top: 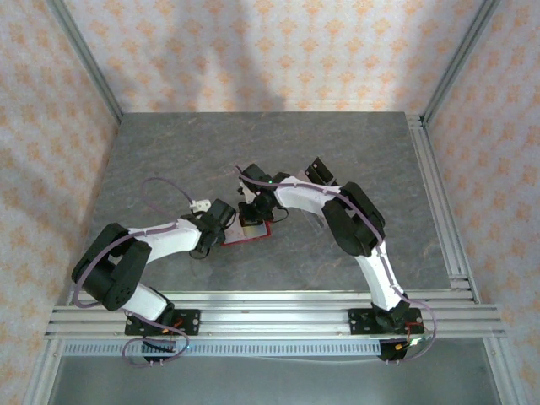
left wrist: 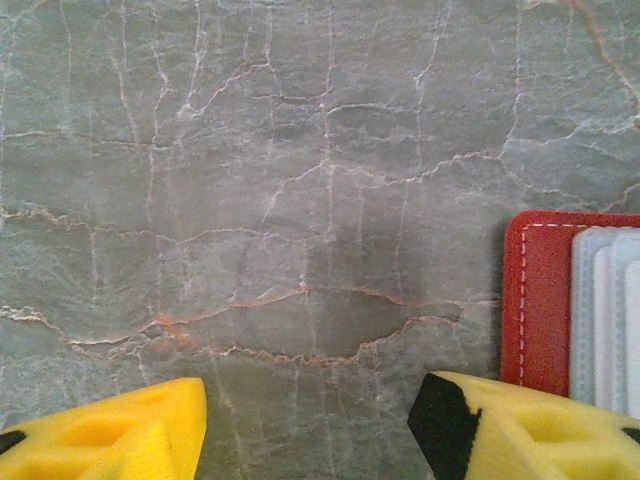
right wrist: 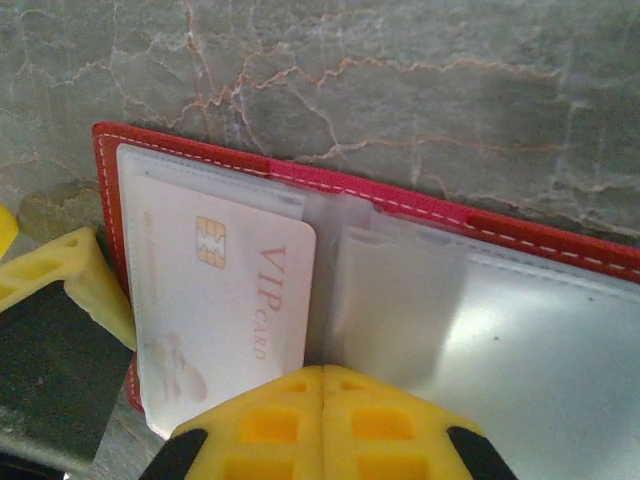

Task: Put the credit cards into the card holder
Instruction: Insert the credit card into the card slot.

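One card holder (right wrist: 400,200) lies open on the grey tabletop (left wrist: 300,150), pale sleeves up. One credit card (right wrist: 225,290) sits in its left sleeve, showing a gold chip and the red words "VIP CARD". The right pincer (right wrist: 322,410) is clenched, tips together at the holder's middle fold. The left pincer (left wrist: 308,412) is spread wide just beside the holder's red edge. Bare stone stretches beyond both.

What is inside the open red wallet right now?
A pinkish VIP card with a gold chip lies on the left side of the red wallet; frosted sleeves sit beside it. The right hand covers the lower edge, hiding anything there.
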`<state>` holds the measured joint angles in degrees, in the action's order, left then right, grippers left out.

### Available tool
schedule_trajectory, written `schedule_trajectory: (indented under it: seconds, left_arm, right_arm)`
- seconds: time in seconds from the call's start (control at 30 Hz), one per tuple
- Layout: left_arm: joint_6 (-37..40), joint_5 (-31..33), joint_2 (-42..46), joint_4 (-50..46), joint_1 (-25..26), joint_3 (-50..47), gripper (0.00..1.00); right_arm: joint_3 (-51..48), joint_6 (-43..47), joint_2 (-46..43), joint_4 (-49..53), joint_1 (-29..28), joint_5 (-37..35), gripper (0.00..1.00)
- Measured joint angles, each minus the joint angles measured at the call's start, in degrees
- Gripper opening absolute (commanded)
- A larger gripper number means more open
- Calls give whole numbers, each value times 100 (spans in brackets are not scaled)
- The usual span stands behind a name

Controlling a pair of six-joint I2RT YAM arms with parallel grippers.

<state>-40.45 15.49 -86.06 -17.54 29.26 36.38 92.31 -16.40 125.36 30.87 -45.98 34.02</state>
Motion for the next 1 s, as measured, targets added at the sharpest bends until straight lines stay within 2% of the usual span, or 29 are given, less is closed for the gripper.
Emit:
schedule_trajectory:
  seconds: [0.77, 0.87, 1.0]
  left_arm:
    - [0, 0, 7, 4, 0, -2, 63]
    - [2, -2, 20, 2, 0, -4, 63]
    - [2, -4, 57, 4, 0, -24, 63]
  right_arm:
    - [407, 17, 190, 363, -17, -7, 3]
    - [275, 9, 74, 319, -4, -17, 11]
    - [-190, -81, -505, 247, 57, -22, 34]
